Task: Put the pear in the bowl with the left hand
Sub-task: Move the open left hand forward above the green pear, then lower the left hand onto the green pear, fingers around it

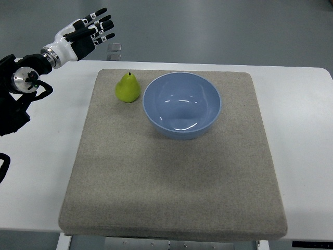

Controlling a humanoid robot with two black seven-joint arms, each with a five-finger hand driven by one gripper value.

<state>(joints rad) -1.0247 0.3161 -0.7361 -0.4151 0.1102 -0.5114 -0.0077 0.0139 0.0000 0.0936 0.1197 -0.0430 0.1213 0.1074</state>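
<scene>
the pear [127, 88] stands upright on the grey mat [171, 198], stem pointing up, so its long axis is vertical. it sits toward the far left of the mat, just beside the left rim of the blue bowl [208, 112]; whether they touch i cannot tell. the left hand [87, 34] hovers above the counter [47, 156] beyond the mat's far left corner, fingers spread and holding nothing. the pear lies to its right and nearer. the right arm is out of view. no readable writing shows.
</scene>
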